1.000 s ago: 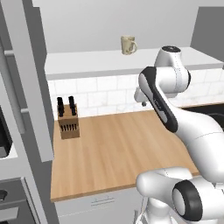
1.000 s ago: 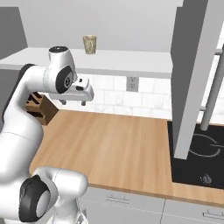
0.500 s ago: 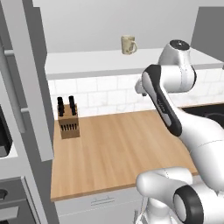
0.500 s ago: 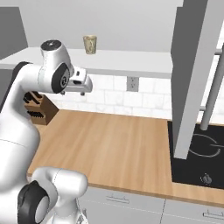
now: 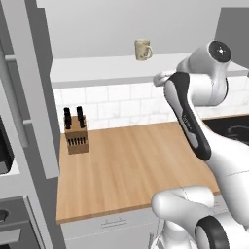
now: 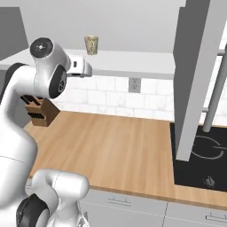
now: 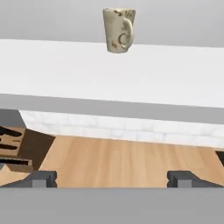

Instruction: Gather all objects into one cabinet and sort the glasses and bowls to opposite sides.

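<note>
the beige mug stands alone at the back of the white shelf, well beyond the spread, empty hand, which risks clipping the shelf's front edge or tipping the mug if it advances too low.

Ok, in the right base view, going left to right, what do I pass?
Knife block → robot hand → beige mug on the white shelf → wall outlet → grey cabinet door → black cooktop.
</note>
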You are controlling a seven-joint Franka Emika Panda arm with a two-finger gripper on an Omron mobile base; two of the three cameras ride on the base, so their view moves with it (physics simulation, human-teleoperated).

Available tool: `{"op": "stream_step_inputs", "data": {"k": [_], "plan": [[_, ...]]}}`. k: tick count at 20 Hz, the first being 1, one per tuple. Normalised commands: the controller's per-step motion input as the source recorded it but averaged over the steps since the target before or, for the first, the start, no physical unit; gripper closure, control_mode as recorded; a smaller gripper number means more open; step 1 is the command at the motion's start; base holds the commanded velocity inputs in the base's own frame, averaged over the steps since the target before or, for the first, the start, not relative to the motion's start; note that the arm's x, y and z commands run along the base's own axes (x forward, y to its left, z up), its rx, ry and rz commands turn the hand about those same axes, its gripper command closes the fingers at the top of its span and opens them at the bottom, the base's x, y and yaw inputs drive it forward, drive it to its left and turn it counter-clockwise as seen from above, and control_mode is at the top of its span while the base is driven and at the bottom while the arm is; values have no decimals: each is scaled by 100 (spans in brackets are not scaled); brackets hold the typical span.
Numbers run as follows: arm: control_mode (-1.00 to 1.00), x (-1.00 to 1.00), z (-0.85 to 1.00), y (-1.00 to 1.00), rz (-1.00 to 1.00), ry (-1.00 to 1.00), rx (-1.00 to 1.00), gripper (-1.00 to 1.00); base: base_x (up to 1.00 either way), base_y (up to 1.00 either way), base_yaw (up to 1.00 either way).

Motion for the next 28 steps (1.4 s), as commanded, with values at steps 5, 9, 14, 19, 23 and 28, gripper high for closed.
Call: {"op": "stream_step_inputs", "data": {"k": [5, 9, 14, 19, 23, 28], "plan": [[-100, 7, 61, 0, 5, -44, 0, -100, 0, 0, 0], [-100, 37, 37, 0, 5, -21, 0, -100, 0, 0, 0], [-100, 43, 37, 0, 1, -7, 1, -100, 0, 0, 0], [-100, 36, 32, 0, 0, 19, 0, -100, 0, 0, 0], [-100, 41, 5, 0, 0, 38, 0, -100, 0, 0, 0], [-100, 33, -22, 7, 0, 4, 0, -100, 0, 0, 0]]}}
